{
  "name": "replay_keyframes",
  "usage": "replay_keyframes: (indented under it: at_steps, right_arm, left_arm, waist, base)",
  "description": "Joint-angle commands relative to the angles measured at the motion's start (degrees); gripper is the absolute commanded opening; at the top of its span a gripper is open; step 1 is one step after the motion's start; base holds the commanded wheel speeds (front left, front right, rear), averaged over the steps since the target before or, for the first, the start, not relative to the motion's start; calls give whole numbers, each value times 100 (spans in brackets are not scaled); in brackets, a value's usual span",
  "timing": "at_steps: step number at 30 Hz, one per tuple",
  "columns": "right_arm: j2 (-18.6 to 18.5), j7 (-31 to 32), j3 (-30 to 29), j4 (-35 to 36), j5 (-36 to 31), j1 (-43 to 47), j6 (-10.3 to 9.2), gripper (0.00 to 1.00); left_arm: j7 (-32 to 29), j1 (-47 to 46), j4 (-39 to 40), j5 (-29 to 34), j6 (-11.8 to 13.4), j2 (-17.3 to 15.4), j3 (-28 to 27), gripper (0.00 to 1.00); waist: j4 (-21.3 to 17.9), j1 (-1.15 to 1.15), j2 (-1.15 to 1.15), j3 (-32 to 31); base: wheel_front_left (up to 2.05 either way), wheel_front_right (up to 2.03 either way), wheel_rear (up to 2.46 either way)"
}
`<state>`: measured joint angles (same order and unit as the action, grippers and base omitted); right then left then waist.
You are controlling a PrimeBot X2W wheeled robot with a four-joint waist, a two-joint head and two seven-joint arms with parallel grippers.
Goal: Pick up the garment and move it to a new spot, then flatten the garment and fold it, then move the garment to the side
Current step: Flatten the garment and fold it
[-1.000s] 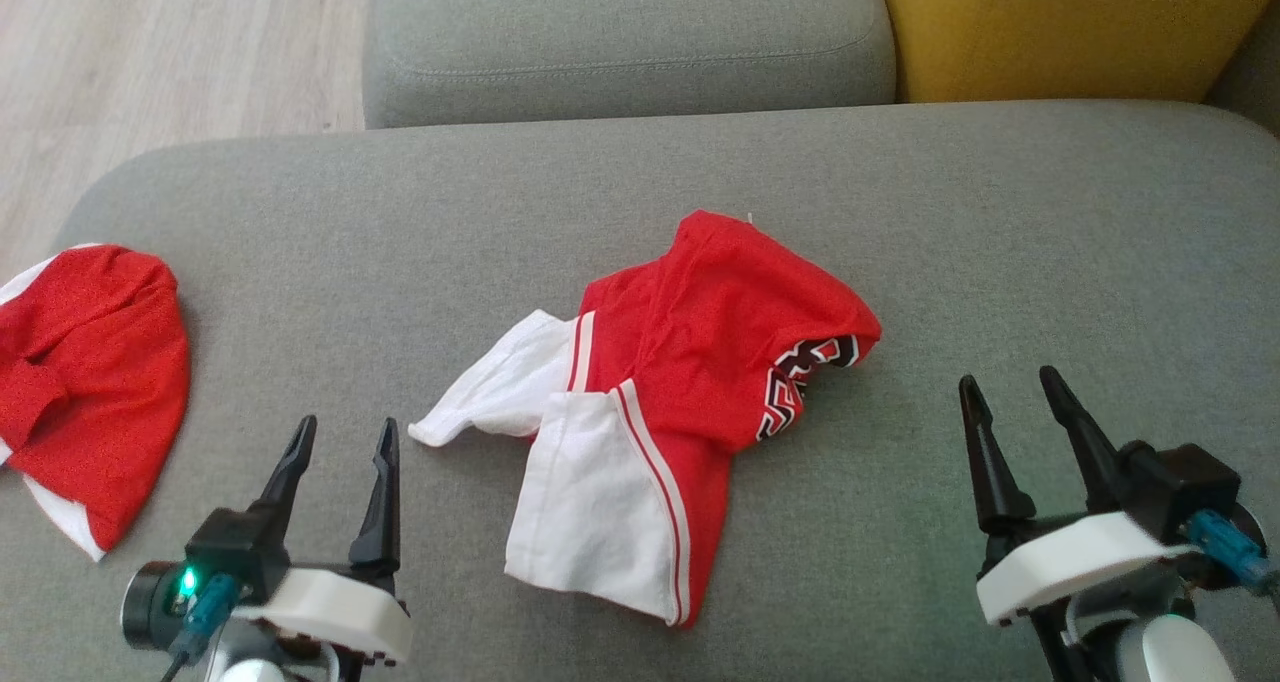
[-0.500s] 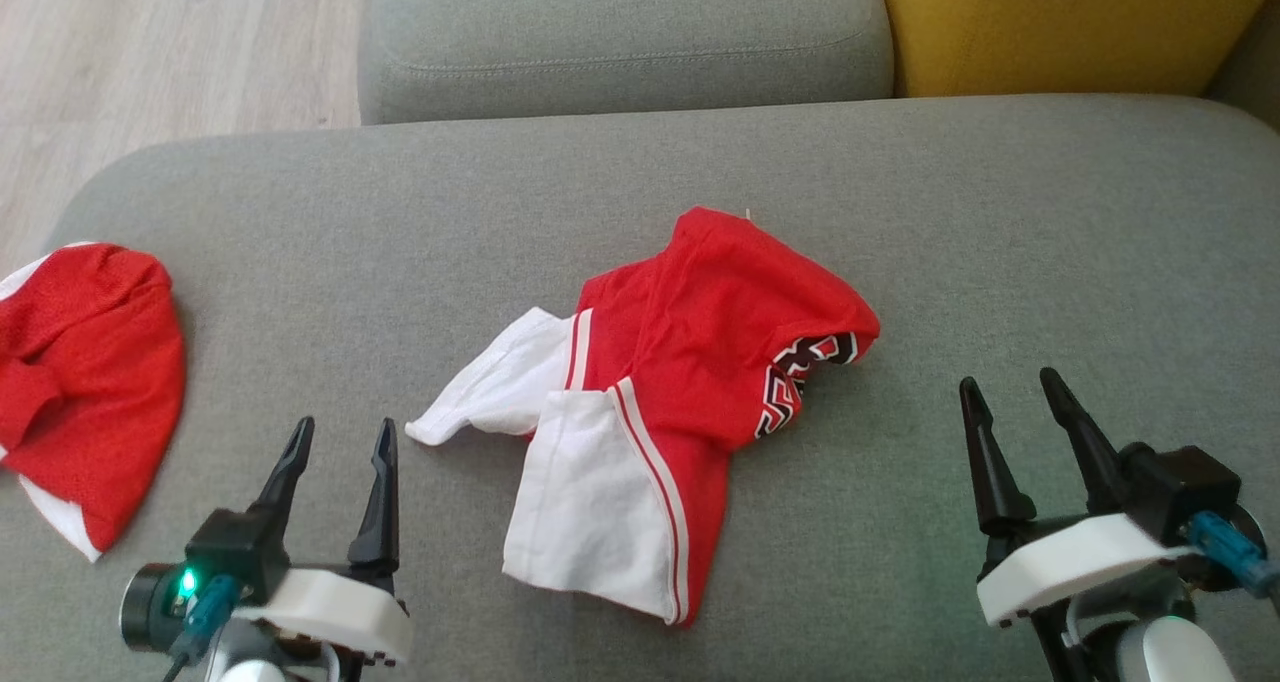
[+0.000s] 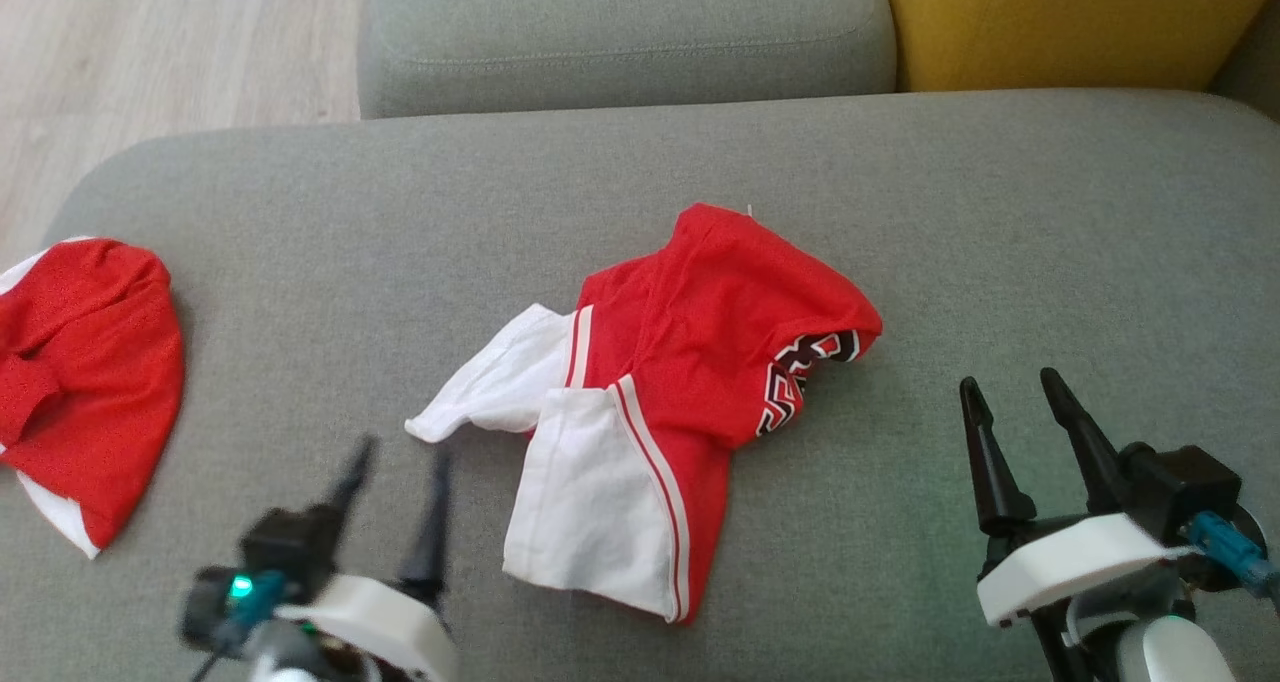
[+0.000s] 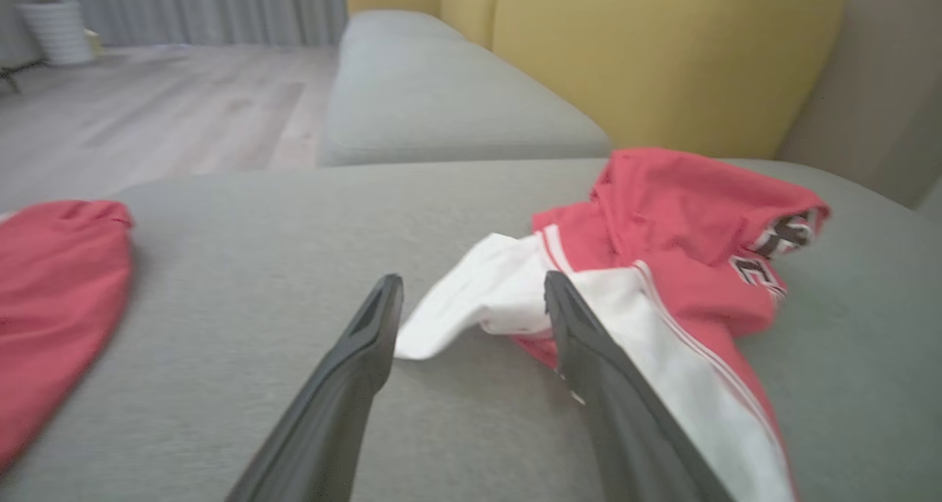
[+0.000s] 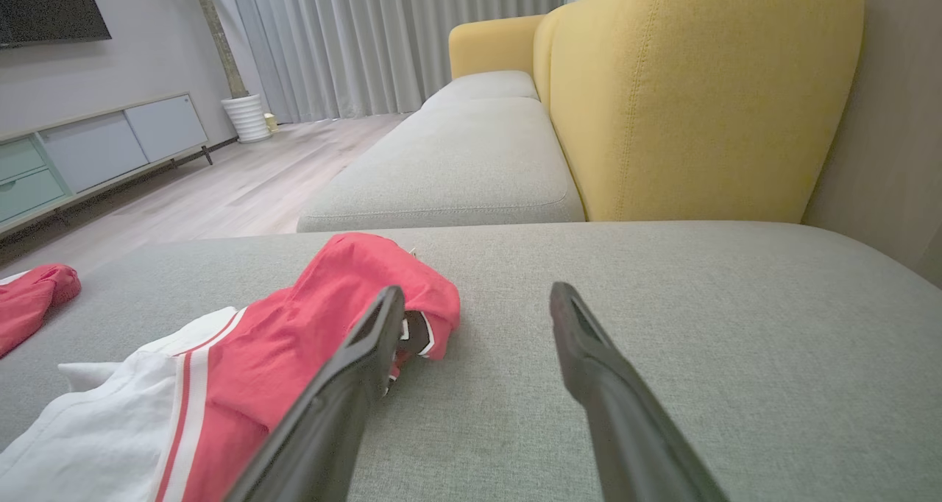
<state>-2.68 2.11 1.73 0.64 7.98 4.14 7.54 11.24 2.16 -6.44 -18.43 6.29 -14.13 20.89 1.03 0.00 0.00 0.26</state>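
A crumpled red and white garment with a black patterned band lies in the middle of the grey sofa seat. My left gripper stands open just short of its white sleeve tip, nothing between the fingers. In the left wrist view the garment lies ahead and to the right of the left gripper. My right gripper is open at the lower right, apart from the cloth. The right wrist view has the garment to the left of the right gripper.
A second red garment lies at the seat's left edge. Behind are another grey cushion and a yellow backrest. Wooden floor lies to the far left. Bare seat stretches to the right of the garment.
My left gripper has moved right and a little lower, toward the white sleeve. The right gripper has stayed put. The garments lie as before.
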Motion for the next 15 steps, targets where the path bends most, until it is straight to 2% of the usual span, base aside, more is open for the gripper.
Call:
replay_keyframes:
  at_steps: [1,2,10,15]
  right_arm:
    - [-20,-13,133,210,-10,-229,-5,100]
    - [-20,-13,133,210,-10,-229,-5,100]
    - [-20,-39,185,192,26,-293,-5,100]
    - [-20,-68,167,167,39,-329,-5,100]
  left_arm:
    - [-139,-290,161,-69,-96,12,-56,100]
    - [-139,-290,161,-69,-96,12,-56,100]
    - [-881,-194,-214,-634,-598,378,446,100]
    - [-1217,-159,-493,-829,-644,415,505,100]
  waist:
    - [-4,0,0,33]
    - [-4,0,0,33]
    - [-74,0,0,180]
    - [-108,0,0,252]
  base:
    - [0,0,0]
    - [0,0,0]
    - [0,0,0]
    - [0,0,0]
